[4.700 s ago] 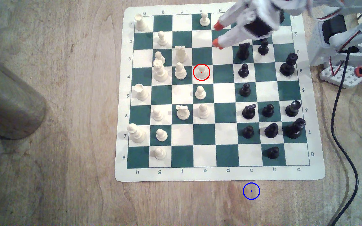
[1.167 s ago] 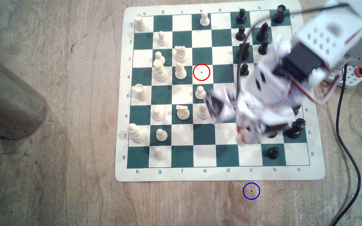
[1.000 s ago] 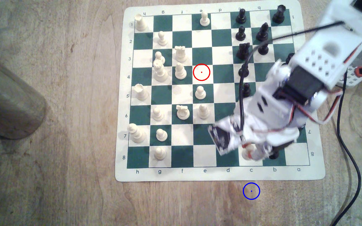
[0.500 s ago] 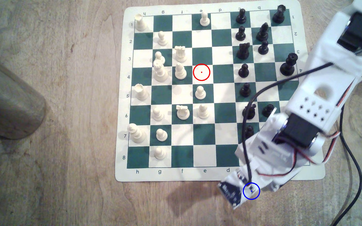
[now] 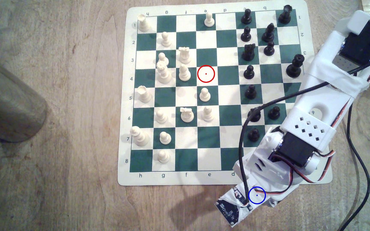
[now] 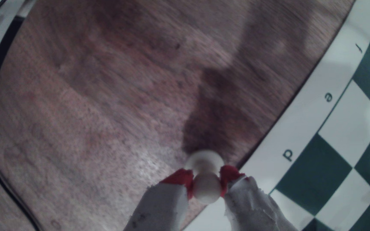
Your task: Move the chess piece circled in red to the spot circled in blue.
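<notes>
Wooden table (image 5: 68,133), tool (image 6: 206,183) clamping cream pawn (image 6: 205,177) just beside chessboard mat (image 6: 302,124)

The hand (image 6: 206,182) pinches the cream pawn (image 6: 205,177) between red-tipped fingers (image 6: 180,177), above wood beside the board (image 6: 313,124)

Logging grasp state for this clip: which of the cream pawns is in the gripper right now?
The cream pawn pinched between the red-tipped fingers of the gripper, above bare wood beside the board's edge. The other cream pawns, unlike that one, stand free on squares.
</notes>
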You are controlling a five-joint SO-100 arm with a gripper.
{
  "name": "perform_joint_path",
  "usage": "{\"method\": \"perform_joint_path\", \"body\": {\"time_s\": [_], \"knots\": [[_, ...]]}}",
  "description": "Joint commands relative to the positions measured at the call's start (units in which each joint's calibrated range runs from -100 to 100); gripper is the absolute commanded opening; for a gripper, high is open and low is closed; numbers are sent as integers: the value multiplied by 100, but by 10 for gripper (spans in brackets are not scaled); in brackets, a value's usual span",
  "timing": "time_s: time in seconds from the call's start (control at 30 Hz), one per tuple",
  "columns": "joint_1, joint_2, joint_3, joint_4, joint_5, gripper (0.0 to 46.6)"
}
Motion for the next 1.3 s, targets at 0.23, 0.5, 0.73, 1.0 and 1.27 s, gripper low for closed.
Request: {"method": "perform_joint_path", "body": {"time_s": [0.23, 0.5, 0.73, 1.0, 1.27], "knots": [[-127, -146, -479, 109, -15, 6], [-49, 32, -497, 85, -20, 46], [-49, 7, -406, 380, -29, 211], [-17, -426, -61, 707, -29, 233], [358, -2311, 1453, 633, -49, 220]]}}
